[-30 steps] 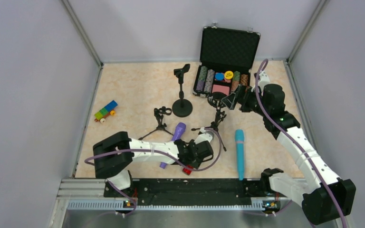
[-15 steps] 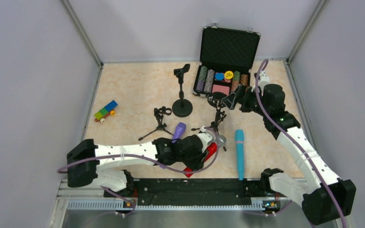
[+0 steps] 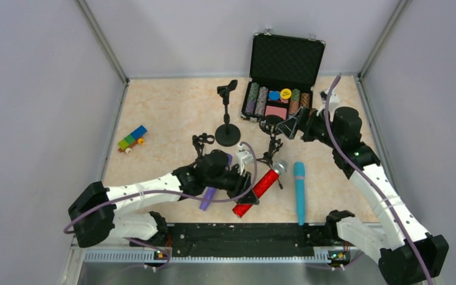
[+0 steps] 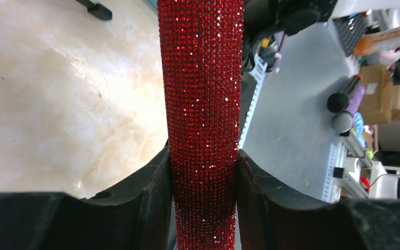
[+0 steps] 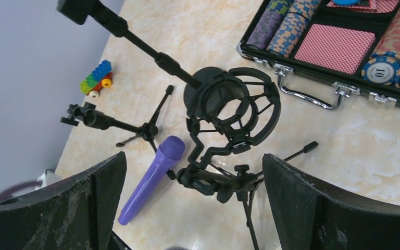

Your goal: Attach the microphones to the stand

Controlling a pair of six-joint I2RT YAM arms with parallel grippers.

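Left jaws are clamped on the red microphone [image 4: 202,104], narrow, one finger pressed to each side of the glitter body, not on the head. From above, this mic lies on a diagonal, its silver mesh head right by the near legs of the shock-mount stand [image 3: 271,127] and its tail running off to the stand's near-left. It is clear of the tabletop [image 3: 166,113]. The left arm [image 3: 148,190] reaches in low from the stand's near-left. It crosses over the purple microphone [image 5: 153,179], which lies flat just near-left of the stand, head toward it and partly hidden under the arm from above. Right jaws stand wide with nothing between them, hanging just right of the stand's ring. In the wrist view the ring and its tripod sit in the gap between the two fingers, untouched. The right arm [image 3: 374,178] comes up from the stand's near-right. The teal microphone [image 3: 299,193] lies flat near-right of the stand, head end toward it, close beside the red one but apart. A round-base stand [image 3: 228,135] with an upright clip is just left of the shock-mount stand. A small tripod stand [image 5: 147,130] is left of that, clip empty. An open case [image 3: 287,59] of poker chips sits right behind the shock-mount stand. A toy block car [image 3: 132,138] is far left of it.
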